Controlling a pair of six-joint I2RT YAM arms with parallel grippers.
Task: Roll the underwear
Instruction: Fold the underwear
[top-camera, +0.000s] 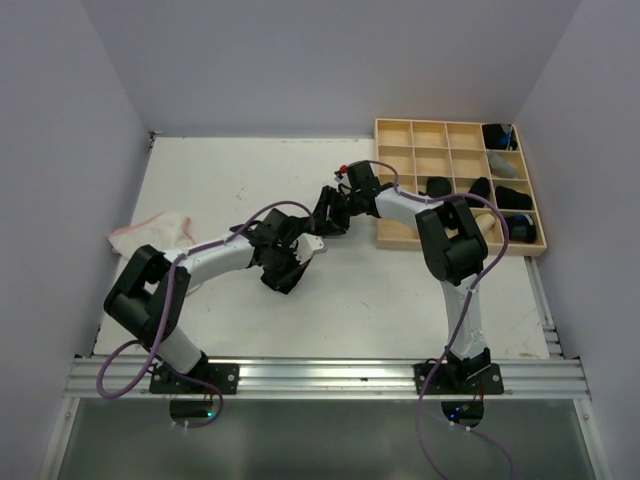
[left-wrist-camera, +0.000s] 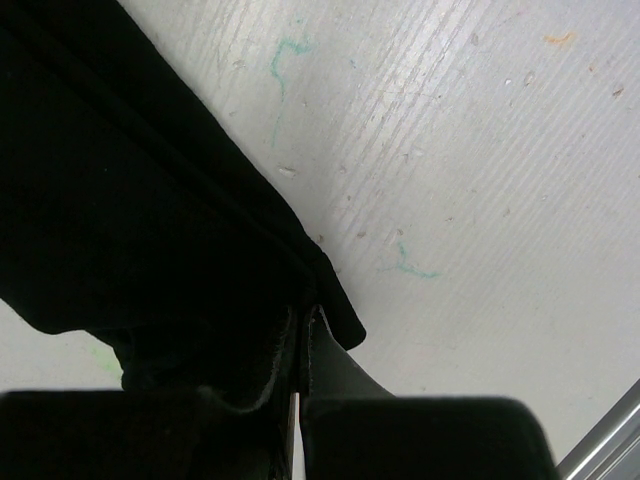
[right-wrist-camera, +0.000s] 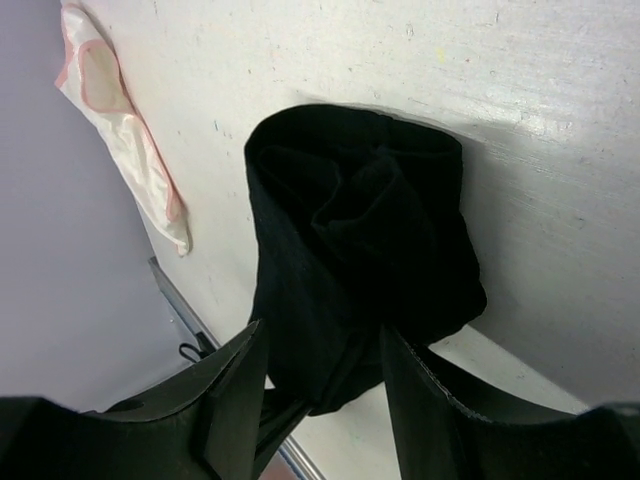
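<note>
One soft black underwear roll (right-wrist-camera: 360, 230) bulges between fingers (right-wrist-camera: 235, 400).

**Overhead view:** lighting is even and diffuse. The white bench (top-camera: 300, 180) is bright without glare, and shadows on it are faint and soft-edged.

**Left wrist view:** the black underwear (left-wrist-camera: 130, 200) is underexposed, with almost no detail. The bench to its right is well lit and sharp. The left gripper (left-wrist-camera: 303, 330), below it, is dark and out of focus.

**Right wrist view:** the black underwear (right-wrist-camera: 360, 220) shows its folds. A broad soft shadow lies to its right, with mild sheen beyond. The right gripper (right-wrist-camera: 325, 350), below it, is blurred.
</note>
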